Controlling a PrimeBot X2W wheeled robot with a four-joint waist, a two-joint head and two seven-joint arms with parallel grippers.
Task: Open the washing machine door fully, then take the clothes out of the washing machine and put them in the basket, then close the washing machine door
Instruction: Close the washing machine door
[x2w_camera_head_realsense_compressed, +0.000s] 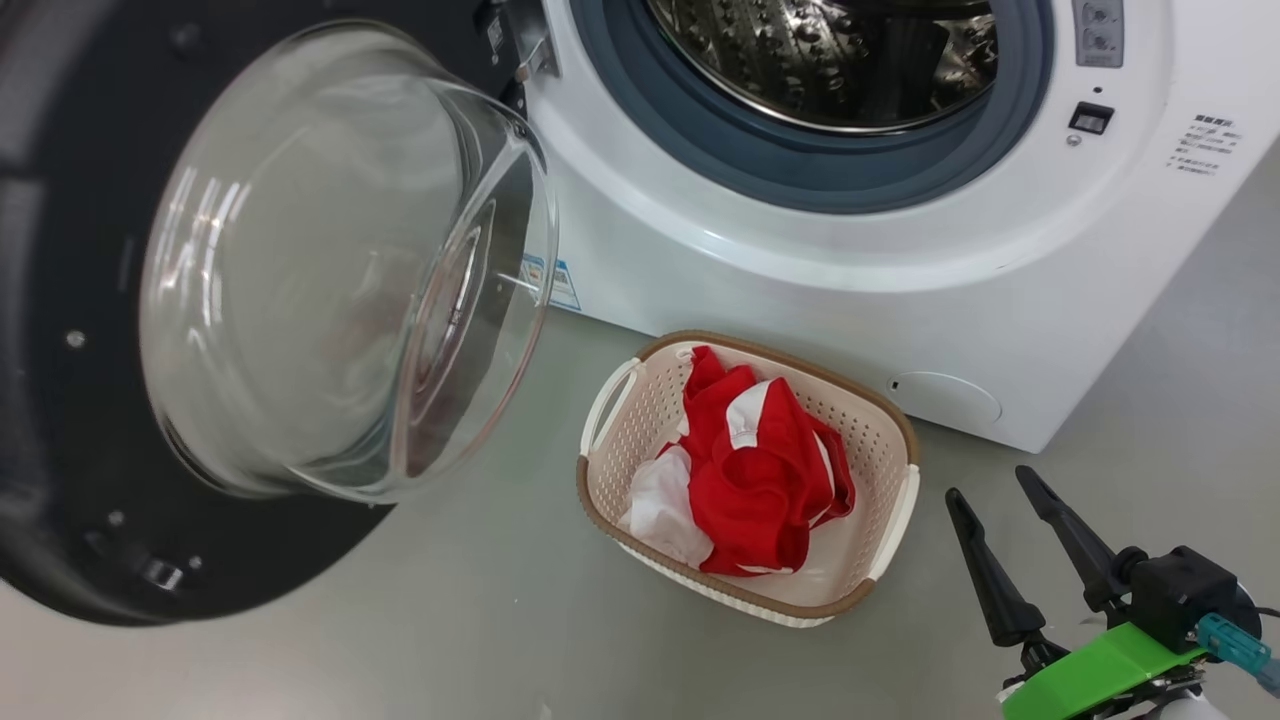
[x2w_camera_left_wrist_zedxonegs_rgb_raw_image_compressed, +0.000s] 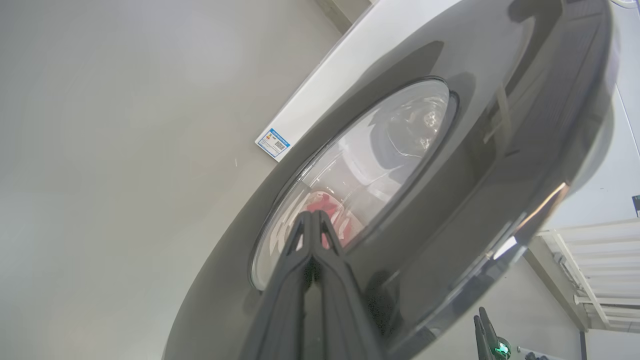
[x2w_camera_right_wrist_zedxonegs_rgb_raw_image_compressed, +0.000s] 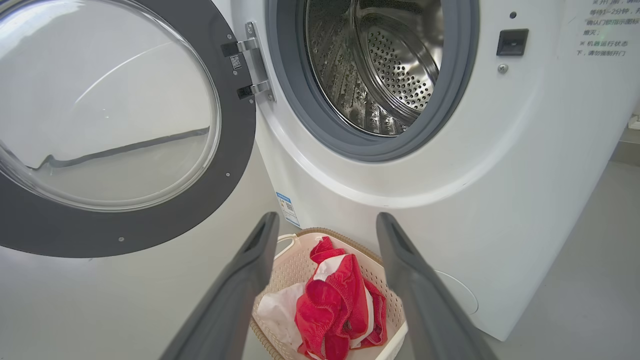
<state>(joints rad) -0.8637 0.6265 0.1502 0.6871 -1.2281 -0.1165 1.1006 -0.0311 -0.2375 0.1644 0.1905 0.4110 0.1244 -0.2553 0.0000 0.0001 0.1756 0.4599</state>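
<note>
Fingers (x2w_camera_head_realsense_compressed: 985, 570) of the right gripper (x2w_camera_head_realsense_compressed: 988, 483) were seen spread wide and empty at the near right, high above the grey floor (x2w_camera_head_realsense_compressed: 450, 620); nothing was held between them. Just left of and beyond them, the basket (x2w_camera_head_realsense_compressed: 775, 352) was found standing on the floor close before the washing machine (x2w_camera_head_realsense_compressed: 800, 310); the clothes (x2w_camera_head_realsense_compressed: 755, 470), red and white, were heaped inside it.

At the near left, the washing machine door (x2w_camera_head_realsense_compressed: 60, 430) was seen swung out wide, its glass bowl (x2w_camera_head_realsense_compressed: 330, 270) bulging toward the right; it was carried on a hinge (x2w_camera_right_wrist_zedxonegs_rgb_raw_image_compressed: 252, 65) at the left edge of the machine's mouth, so its free edge lay nearest and furthest left. In the left wrist view the left gripper (x2w_camera_left_wrist_zedxonegs_rgb_raw_image_compressed: 312, 216) was shown with its fingers pressed together, holding nothing, pointed at the door's glossy outer face near the window; whether that face was touched could not be told.

Farthest, the steel drum (x2w_camera_head_realsense_compressed: 830, 50) was seen bare as far as it was shown; the unloading was judged done and only the closing left.

That move was judged to turn on one relation: the door's outer face lay directly ahead of the left gripper, on its left side, so a push rightward and away would be needed; the left arm was taken as much the nearer, the right gripper lying well apart to the right of the basket.
</note>
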